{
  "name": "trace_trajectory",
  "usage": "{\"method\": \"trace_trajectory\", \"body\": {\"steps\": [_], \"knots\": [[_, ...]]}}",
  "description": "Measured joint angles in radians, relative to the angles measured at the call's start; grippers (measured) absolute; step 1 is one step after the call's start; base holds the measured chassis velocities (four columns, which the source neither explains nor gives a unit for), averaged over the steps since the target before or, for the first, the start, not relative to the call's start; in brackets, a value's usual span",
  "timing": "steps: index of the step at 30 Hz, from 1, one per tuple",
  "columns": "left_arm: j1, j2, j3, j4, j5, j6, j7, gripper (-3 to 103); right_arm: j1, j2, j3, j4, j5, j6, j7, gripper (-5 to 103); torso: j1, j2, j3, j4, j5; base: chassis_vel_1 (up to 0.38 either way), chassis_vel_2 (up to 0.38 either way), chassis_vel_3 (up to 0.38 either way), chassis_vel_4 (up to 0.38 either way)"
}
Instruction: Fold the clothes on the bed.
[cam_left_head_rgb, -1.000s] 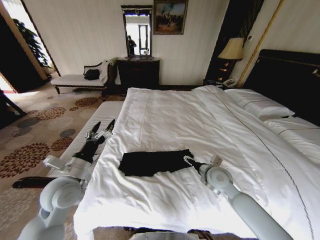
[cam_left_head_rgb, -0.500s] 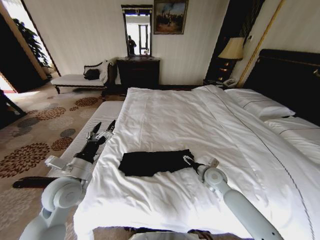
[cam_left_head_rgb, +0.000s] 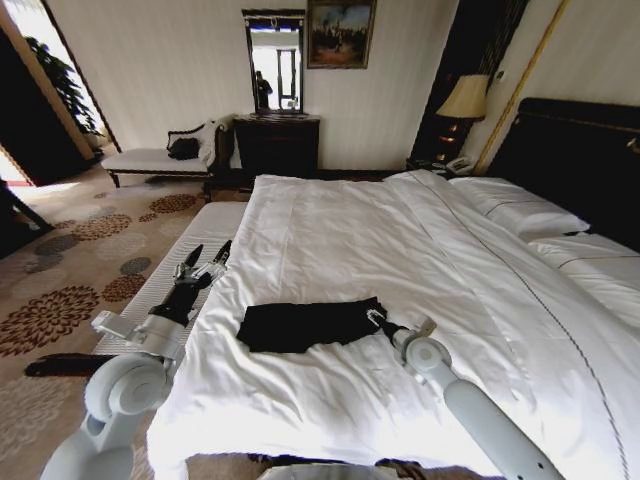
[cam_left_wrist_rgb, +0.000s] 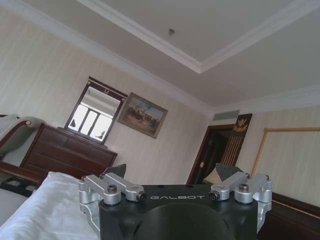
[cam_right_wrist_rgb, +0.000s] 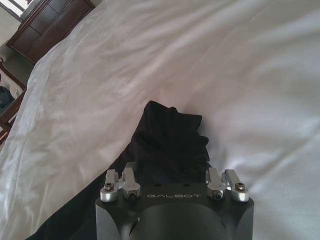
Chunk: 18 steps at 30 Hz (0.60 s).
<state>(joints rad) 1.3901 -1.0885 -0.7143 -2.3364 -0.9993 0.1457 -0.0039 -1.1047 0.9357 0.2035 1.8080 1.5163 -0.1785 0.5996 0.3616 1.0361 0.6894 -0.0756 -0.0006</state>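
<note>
Black T-shirt (cam_left_head_rgb: 308, 325) lies folded into a flat strip on the bed (cam_left_head_rgb: 420, 260), near its foot edge. Right gripper (cam_left_head_rgb: 376, 321) is down at the strip's end, touching the bunched cloth; its jaws are partly open; can't tell whether they're moving. Left gripper (cam_left_head_rgb: 205, 256) is raised off the bed's side, well apart from the shirt, jaws spread wide, holding nothing.

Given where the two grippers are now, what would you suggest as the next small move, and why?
Probably close the right gripper on the near end of the black T-shirt. It sits right at that edge of the shirt, which lies as a folded strip on the bed; the wrist view shows bunched cloth just ahead. The left gripper hangs open off the bedside, raised and idle.
</note>
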Motion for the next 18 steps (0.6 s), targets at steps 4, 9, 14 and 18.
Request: {"method": "trace_trajectory", "body": {"steps": [4, 9, 14, 18], "knots": [[0.004, 0.0, -0.003, -0.005, 0.001, 0.0, 0.0, 100, 0.0, 0.001, 0.0, 0.0, -0.007, 0.008, -0.004, 47, 0.0, 0.0, 0.0, 0.0, 0.0, 0.0, 0.0, 0.0, 0.0], [0.008, 0.0, -0.009, -0.012, 0.001, 0.0, 0.0, 100, 0.008, 0.003, 0.005, 0.002, -0.016, 0.031, -0.014, 26, 0.0, 0.0, 0.0, 0.0002, 0.0, 0.0, 0.0, 0.0, 0.0], [0.012, -0.002, -0.013, -0.019, 0.001, -0.001, 0.0, 100, 0.004, 0.004, 0.008, 0.005, -0.02, 0.037, -0.016, 15, 0.0, 0.0, 0.0, 0.0002, 0.0, 0.0, 0.0, 0.0, 0.0], [0.013, -0.002, -0.019, -0.023, 0.001, -0.001, 0.0, 100, -0.006, 0.003, 0.012, 0.013, -0.026, 0.04, -0.017, 7, 0.0, 0.0, 0.0, 0.0001, 0.0001, 0.0, 0.0, 0.0, 0.0]]}}
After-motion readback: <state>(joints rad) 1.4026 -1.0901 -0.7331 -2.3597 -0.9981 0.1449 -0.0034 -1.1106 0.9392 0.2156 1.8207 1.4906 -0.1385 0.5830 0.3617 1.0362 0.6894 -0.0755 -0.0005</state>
